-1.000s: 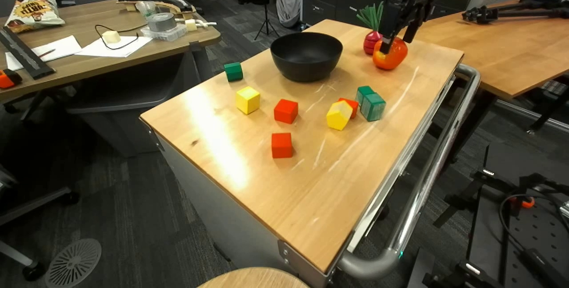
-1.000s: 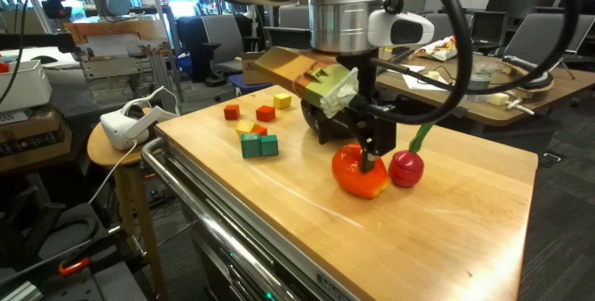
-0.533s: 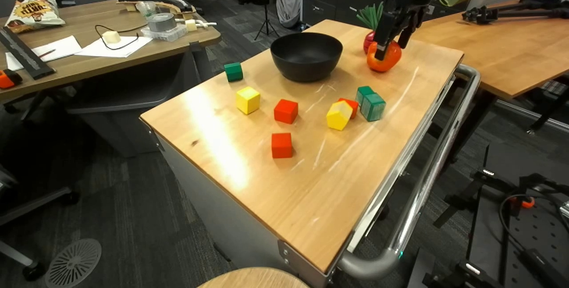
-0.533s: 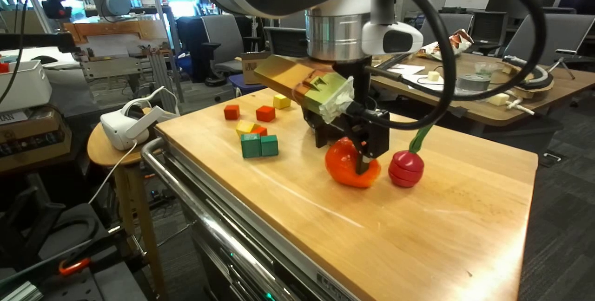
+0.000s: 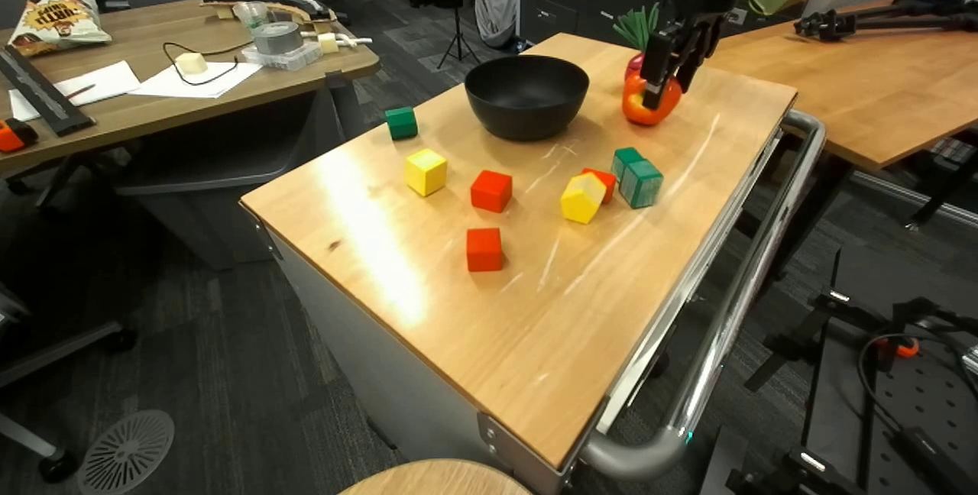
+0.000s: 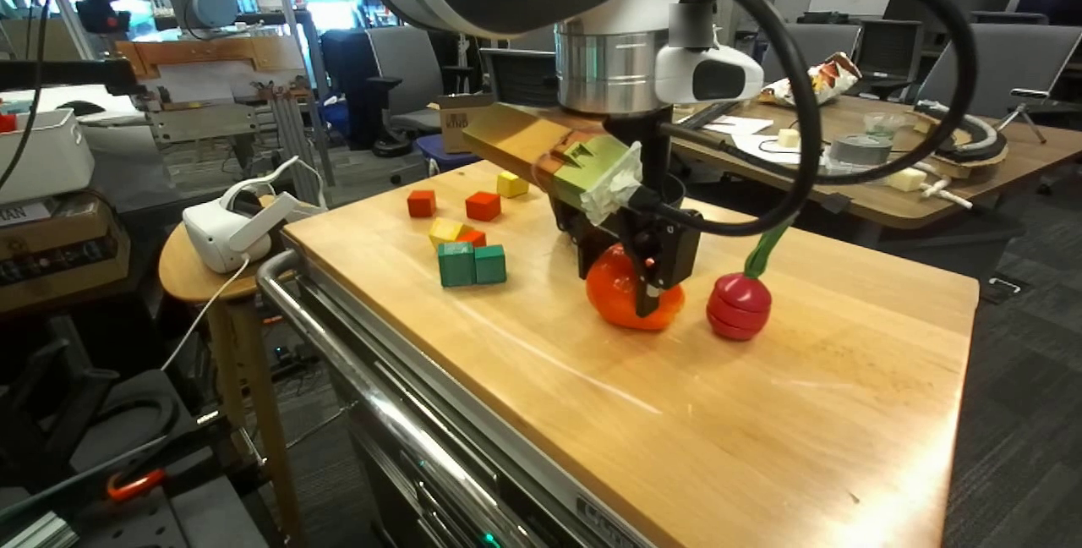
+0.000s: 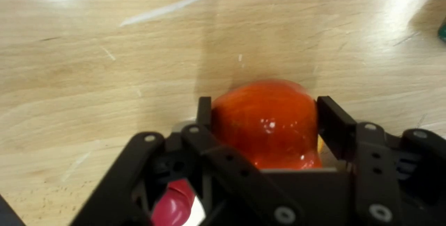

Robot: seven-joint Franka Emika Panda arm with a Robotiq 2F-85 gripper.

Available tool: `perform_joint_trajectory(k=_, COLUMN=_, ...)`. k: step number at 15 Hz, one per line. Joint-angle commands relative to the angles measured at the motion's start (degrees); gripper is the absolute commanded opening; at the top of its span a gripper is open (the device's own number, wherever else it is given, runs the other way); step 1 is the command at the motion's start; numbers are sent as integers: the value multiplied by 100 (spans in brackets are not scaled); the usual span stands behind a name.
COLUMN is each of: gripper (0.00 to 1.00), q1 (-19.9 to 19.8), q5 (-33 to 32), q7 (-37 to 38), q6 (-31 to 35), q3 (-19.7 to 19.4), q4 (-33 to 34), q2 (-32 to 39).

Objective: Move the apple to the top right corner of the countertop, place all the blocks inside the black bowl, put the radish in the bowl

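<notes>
Apple (image 7: 266,125), one, glossy orange-red: seemingly on the tabletop (image 6: 803,413), clasped between the jaws of the end effector (image 7: 263,112), which stood apart by the fruit's own width, one against either flank; firmness of hold could not be told. Handling, as judged: slick, rounded skin called for an even, settled squeeze before a straight lift; an off-centre pinch might have let it roll. Radish (image 6: 738,307), one, leafed: near the apple, not touching; clearance advised. Black bowl (image 5: 527,121), one: likewise near, to be kept clear of. Green blocks (image 5: 642,185), a pair, touching: farther off. Destination, top right: which part of the tabletop that meant could not be told.
</notes>
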Motion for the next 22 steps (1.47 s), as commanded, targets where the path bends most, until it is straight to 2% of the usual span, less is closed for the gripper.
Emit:
perform_joint_trajectory(k=1, gripper=48, q1=-34, q5=137, q7=-168, q6=-21, q3=19, q4=108, q2=42)
perform_joint_trajectory(k=7, gripper=48, q1=-141, q5=653, q7=-755, q6=53, q3=-79, q4=-92, q2=-823)
perform_joint_trajectory(k=11, gripper=48, q1=-39, q5=472, q7=-959, q6=204, q3=-130, q4=245, q2=-1196)
perform_joint_trajectory(k=14, gripper=48, q1=47, q5=310, q7=-936, q6=108, q3=-94, q4=857, q2=-892)
perform_joint_trajectory(k=22, gripper=48, q1=-15, q5=-601, q7=-442, q6=-577, q3=-78, q4=3142, q2=1211)
